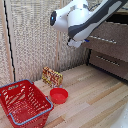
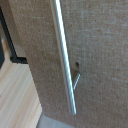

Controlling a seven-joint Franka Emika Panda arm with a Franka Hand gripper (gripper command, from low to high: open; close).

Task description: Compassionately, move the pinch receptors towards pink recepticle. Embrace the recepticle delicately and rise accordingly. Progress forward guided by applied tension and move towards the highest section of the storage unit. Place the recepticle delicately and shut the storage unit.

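1. Oddly, we are finding no pink cup in either view; it may be hidden behind the arm (image 1: pixel 87 20) or inside the chest (image 1: pixel 107 42), but we cannot tell which.
2. We are judging that such a cup would be light, rigid and smooth, so a gentle pinch across the rim or body near the handle would suit it, with little squeeze.
3. We are looking for the claw too, but the bulky white wrist is hiding it in the exterior view and the wrist view shows no fingers, so we cannot tell whether it is open or closed.
4. We are seeing the wrist camera facing a brown, woven-looking drawer front (image 2: pixel 95 55) with a slim, glossy silver bar handle (image 2: pixel 64 55) standing off it on a small post.
5. We are noting a red plastic basket (image 1: pixel 24 102), a flat red bowl (image 1: pixel 59 95) and a snack packet (image 1: pixel 52 77) lying on the pale plank desk (image 1: pixel 95 105), all well apart from the chest.
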